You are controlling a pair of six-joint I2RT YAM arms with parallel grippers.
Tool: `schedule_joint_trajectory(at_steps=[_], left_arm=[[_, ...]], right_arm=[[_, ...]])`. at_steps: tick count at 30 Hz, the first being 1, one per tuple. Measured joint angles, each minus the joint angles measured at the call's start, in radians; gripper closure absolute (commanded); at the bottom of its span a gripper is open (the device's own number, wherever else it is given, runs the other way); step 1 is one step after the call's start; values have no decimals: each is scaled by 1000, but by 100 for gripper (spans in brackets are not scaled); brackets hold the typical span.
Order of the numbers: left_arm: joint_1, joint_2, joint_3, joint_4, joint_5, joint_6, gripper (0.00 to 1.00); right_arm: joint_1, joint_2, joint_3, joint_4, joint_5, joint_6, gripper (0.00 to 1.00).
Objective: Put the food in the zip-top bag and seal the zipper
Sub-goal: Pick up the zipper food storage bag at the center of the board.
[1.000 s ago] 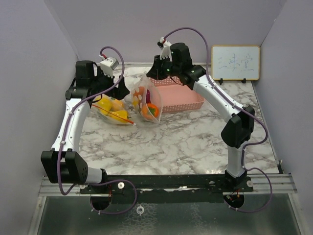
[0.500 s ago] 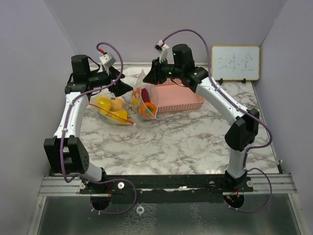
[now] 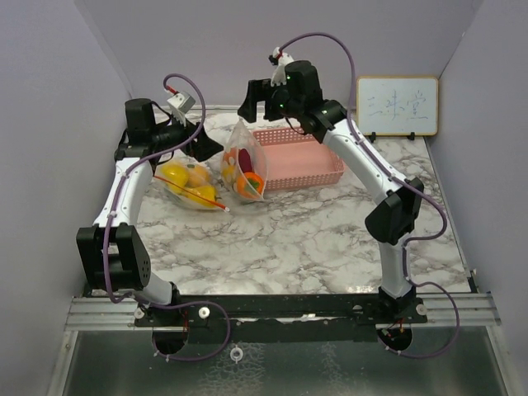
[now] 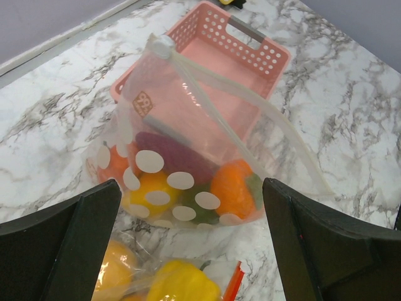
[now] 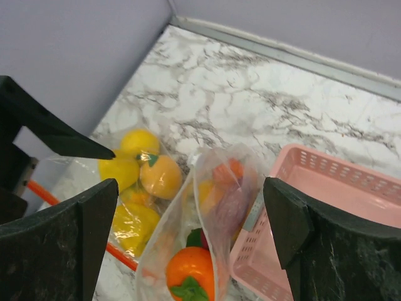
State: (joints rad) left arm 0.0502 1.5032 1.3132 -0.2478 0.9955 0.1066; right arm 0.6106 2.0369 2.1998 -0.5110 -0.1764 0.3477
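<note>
Left arm (image 3: 118, 202) rises from its base, elbow bent, wrist directed rightward. Left end effector (image 3: 206, 148) is spread wide, fingers (image 4: 62, 241) gripping nothing. Right arm (image 3: 363, 165) extends up and leftward, wrist elevated. Right end effector (image 3: 245, 106) angles downward, likewise wide apart and unloaded. The two end effectors stand apart.

Yellow food (image 4: 182, 285) edge-cropped, perhaps pepper.

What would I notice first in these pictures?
A dotted bag full of orange, yellow and purple food stands far back on the table, beside a pink basket. Left of it lies a second bag of yellow fruit, with an orange-red strip.
</note>
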Motion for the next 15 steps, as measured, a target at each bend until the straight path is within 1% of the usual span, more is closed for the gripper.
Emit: schedule_joint_trajectory(at_steps=[3,7,12,13,15], left_arm=[[0,5,-3,18,-58,-76,1],[0,17,-2,21,-96,-177,1],[-5,20,-24,9,-138,-232,1],[-7,20,-29,0,-153,-237,1],[-14,20,-31,-30,-182,-243,1]], right_arm=[[19,61,18,-36,51,2,0],[64,126,38,-77,105,-6,0],[101,143,41,-88,138,-10,0],[106,143,42,-88,149,-10,2],[109,145,46,-88,179,-12,10]])
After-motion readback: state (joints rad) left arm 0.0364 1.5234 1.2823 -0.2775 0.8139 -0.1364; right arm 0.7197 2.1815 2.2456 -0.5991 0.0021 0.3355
